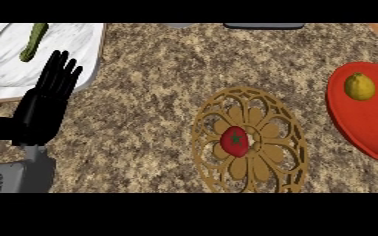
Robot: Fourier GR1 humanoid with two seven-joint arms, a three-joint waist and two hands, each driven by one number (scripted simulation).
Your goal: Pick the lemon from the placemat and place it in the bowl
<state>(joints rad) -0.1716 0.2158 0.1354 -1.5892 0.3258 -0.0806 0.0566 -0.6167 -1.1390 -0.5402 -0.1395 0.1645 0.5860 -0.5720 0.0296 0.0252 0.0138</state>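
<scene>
A yellow lemon point(359, 86) lies inside the red bowl point(353, 120) at the right edge of the head view. Lower middle, a round golden openwork placemat point(249, 140) lies on the counter with a red tomato point(235, 141) at its centre. My left hand point(46, 102) stands at the left, open with its fingers straight and pointing up, holding nothing and far from the placemat. No part of my right hand shows in this view.
A white marbled tray point(74, 45) fills the upper left corner with a green vegetable point(33, 42) on it. A dark grey object point(263, 26) and a paler one point(179, 25) poke in at the top edge. Speckled brown counter lies between tray and placemat.
</scene>
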